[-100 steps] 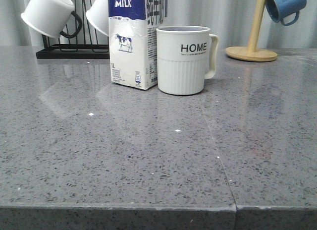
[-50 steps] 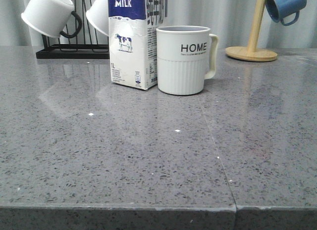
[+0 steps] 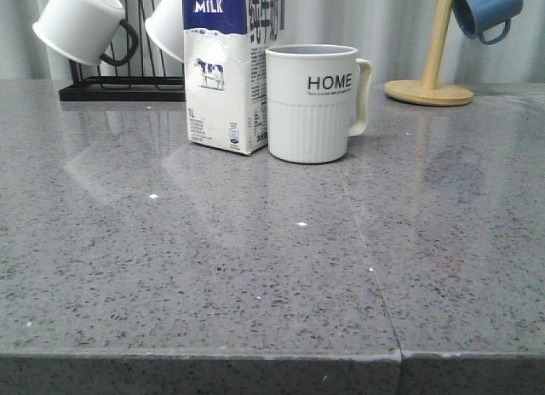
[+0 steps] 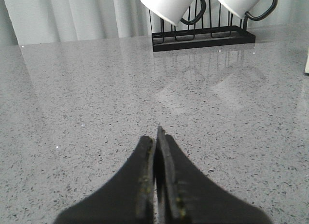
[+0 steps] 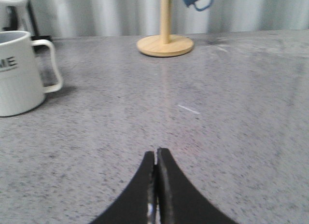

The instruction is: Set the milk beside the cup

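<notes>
Already the milk (image 3: 223, 67) stands upright on the grey table (image 3: 255, 276), just left of the cup (image 3: 312, 101); in the front view their sides meet or nearly meet, and whether they touch cannot be told. By the task sentence, placement looks complete. What remains, as a judgement, is to leave the pair undisturbed: keep both arms low and near, away from the far centre of the table, and make no sweep toward the carton, which is tall and narrow and would tip more readily than the squat cup.

Table: speckled grey stone with a seam running near to far, right of centre. Far left, a black rack (image 3: 119, 88) carries 2 white mugs (image 3: 77, 22) hung at a tilt. Far right, a wooden stand (image 3: 430, 87) holds a blue mug (image 3: 487, 10).

Arms: neither arm appears in the front view. The left gripper (image 4: 155, 137) hovers over bare table on the left side, pointing toward the rack, its 2 black fingers (image 4: 145, 156) pressed together with nothing between them. The right gripper (image 5: 156, 159) hovers over bare table on the right side, pointing toward the wooden stand, its fingers (image 5: 166, 180) likewise together and empty; the cup, handle facing right, sits to the left of its line. Both grippers are well apart from milk and cup.
</notes>
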`<state>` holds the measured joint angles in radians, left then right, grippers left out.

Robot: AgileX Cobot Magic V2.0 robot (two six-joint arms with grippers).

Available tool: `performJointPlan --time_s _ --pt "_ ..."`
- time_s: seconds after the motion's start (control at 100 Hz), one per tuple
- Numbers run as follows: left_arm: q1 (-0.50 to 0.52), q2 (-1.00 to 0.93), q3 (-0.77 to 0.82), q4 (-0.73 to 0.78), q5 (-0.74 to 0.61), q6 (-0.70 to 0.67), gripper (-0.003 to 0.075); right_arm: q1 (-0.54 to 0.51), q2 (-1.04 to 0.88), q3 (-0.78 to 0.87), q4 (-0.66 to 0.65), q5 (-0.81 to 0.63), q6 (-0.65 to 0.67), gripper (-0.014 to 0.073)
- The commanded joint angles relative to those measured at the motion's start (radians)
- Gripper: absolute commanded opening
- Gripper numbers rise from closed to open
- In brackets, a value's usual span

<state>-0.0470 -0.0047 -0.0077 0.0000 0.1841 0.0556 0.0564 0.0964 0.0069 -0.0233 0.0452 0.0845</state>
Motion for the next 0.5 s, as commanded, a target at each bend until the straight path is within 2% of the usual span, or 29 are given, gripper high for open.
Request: performJointPlan --time_s 0.0,0.12,0.49 --pt "0.006 -0.026 0.061 0.0 -0.086 -0.001 -0.002 -0.039 -0.046 0.002 0.023 -0.092 -0.035 -0.0067" --pt "0.006 -0.026 0.061 0.0 -0.086 -0.001 -0.002 -0.068 -0.134 0.002 0.023 -0.075 -0.036 -0.0067" --pt "0.006 -0.026 0.061 0.0 -0.086 -0.001 -0.002 -0.069 -0.129 0.002 0.018 -0.065 -0.036 -0.0067"
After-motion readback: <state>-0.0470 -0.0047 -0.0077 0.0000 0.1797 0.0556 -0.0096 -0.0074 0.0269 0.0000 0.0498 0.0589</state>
